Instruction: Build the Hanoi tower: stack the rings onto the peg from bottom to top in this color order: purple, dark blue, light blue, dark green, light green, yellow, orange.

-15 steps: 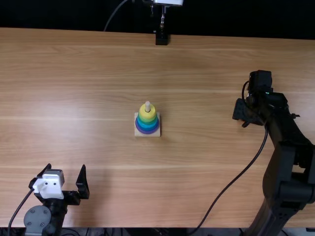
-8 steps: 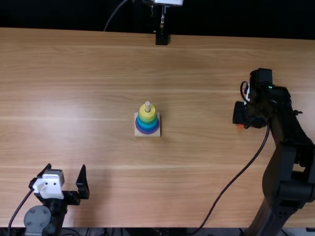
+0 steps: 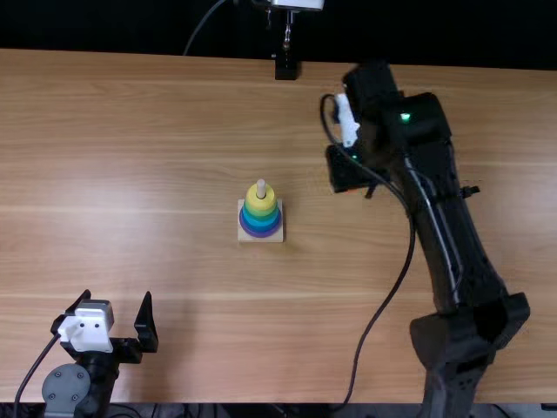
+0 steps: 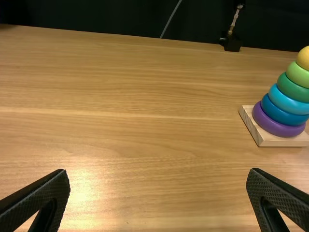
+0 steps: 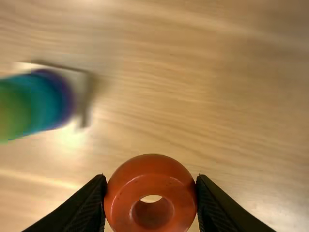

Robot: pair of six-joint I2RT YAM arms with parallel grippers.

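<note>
At the lower left of the top view, my left gripper (image 3: 117, 315) stands open, and its fingers spread wide in the left wrist view (image 4: 159, 193). My right gripper (image 3: 350, 187) is right of the tower in the top view; in the right wrist view the gripper (image 5: 150, 193) is shut on the orange ring (image 5: 150, 169). On the wooden base (image 3: 275, 238), the peg (image 3: 261, 186) bears stacked rings: purple (image 4: 277, 124), dark blue (image 4: 282, 113), light blue (image 4: 286, 101), dark green (image 4: 291, 89), light green (image 4: 298, 74) and yellow (image 4: 304, 58) at the top.
The table (image 3: 174, 131) is light wood. A black stand (image 3: 286, 67) is at its far edge. The right arm's cable (image 3: 383, 305) loops over the table right of the tower.
The right arm has swung left and somewhat farther from the near edge, bringing the orange ring nearer the tower. My left gripper and the tower have stayed in place.
</note>
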